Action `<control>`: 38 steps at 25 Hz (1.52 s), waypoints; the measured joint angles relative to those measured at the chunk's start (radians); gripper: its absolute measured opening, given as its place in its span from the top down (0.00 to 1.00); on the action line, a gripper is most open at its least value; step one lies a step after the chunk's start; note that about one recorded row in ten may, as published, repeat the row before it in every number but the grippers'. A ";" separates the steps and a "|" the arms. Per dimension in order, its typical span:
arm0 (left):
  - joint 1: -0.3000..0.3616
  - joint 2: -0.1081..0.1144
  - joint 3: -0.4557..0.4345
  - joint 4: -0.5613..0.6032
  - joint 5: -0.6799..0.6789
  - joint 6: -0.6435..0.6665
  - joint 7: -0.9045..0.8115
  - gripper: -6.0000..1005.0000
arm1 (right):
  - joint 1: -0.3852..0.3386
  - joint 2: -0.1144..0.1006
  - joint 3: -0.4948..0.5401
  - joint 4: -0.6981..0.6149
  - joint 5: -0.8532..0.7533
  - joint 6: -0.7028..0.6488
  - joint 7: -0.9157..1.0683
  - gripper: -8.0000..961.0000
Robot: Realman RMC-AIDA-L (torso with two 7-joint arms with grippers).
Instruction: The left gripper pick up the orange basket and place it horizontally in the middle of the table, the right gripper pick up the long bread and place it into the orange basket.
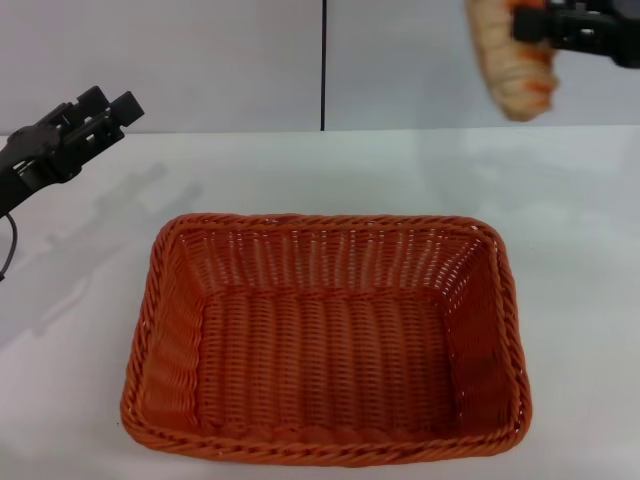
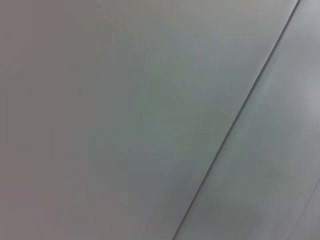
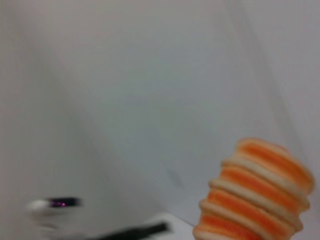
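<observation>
The plain white flat table (image 1: 580,250) stretches wide to a grey wall (image 1: 200,60). On it, near the front and about midway across, sits the large rectangular orange woven wicker basket (image 1: 330,345), long side running left to right, open side up and holding nothing. It looks light and fairly stiff, with a braided rim that would give a claw a sure hold along an edge; its wide mouth leaves the loaf plenty of room.

The long tan bread with orange-brown crosswise ridges (image 1: 510,60) hangs high in the air beyond the basket's far right corner, well clear of the table. In the right wrist view its ridged end (image 3: 255,195) fills one corner against the wall. It looks light and probably soft, so a firm squeeze may dent it, and the ridges should keep it from slipping.

The slim black right gripper (image 1: 545,25) reaches in from the right at the top of the head view, clamped across the loaf's upper part, which leaves the lower end dangling. The black left gripper (image 1: 105,108) is raised over the table's far left, apart from the basket, its fingers wide open and holding nothing.
</observation>
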State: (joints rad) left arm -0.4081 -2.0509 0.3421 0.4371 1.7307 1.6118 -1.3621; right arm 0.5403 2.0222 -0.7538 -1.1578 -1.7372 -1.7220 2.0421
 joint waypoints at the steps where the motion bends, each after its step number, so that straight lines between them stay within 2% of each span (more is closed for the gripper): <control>1: 0.000 0.000 0.000 0.000 0.001 0.000 0.000 0.20 | 0.010 0.001 -0.018 0.021 0.028 -0.022 -0.018 0.69; 3: -0.001 0.000 0.000 0.000 0.003 0.000 0.000 0.20 | 0.037 0.003 -0.063 0.068 0.066 -0.061 -0.049 0.70; 4: -0.001 0.000 0.000 0.000 0.003 0.000 0.000 0.20 | 0.069 0.004 -0.119 0.124 0.077 -0.086 -0.081 0.70; 9: -0.005 0.000 0.000 0.000 -0.001 0.000 0.000 0.20 | 0.122 0.004 -0.211 0.218 0.059 -0.087 -0.118 0.71; 14: -0.013 -0.002 0.000 -0.002 0.005 -0.001 0.001 0.20 | 0.178 0.009 -0.228 0.267 -0.051 -0.076 -0.082 0.75; 16: -0.013 -0.001 0.000 -0.003 0.005 -0.001 0.001 0.20 | 0.178 0.009 -0.228 0.268 -0.052 -0.076 -0.081 0.77; 27: -0.016 -0.003 0.003 -0.006 0.006 -0.004 0.002 0.20 | 0.160 0.002 -0.229 0.271 -0.053 -0.079 -0.080 0.54; 30: -0.017 -0.003 0.003 -0.006 0.006 -0.004 0.002 0.20 | 0.153 0.003 -0.225 0.271 -0.053 -0.082 -0.080 0.35; 36: -0.021 -0.004 0.005 -0.007 0.006 -0.003 0.002 0.20 | 0.124 0.002 -0.213 0.260 -0.046 -0.089 -0.080 0.35; 38: -0.021 -0.004 0.006 -0.008 0.005 -0.003 0.004 0.20 | 0.104 0.004 -0.176 0.252 -0.041 -0.090 -0.093 0.35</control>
State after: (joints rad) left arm -0.4292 -2.0554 0.3478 0.4294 1.7353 1.6085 -1.3579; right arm 0.6439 2.0266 -0.9298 -0.9055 -1.7785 -1.8120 1.9495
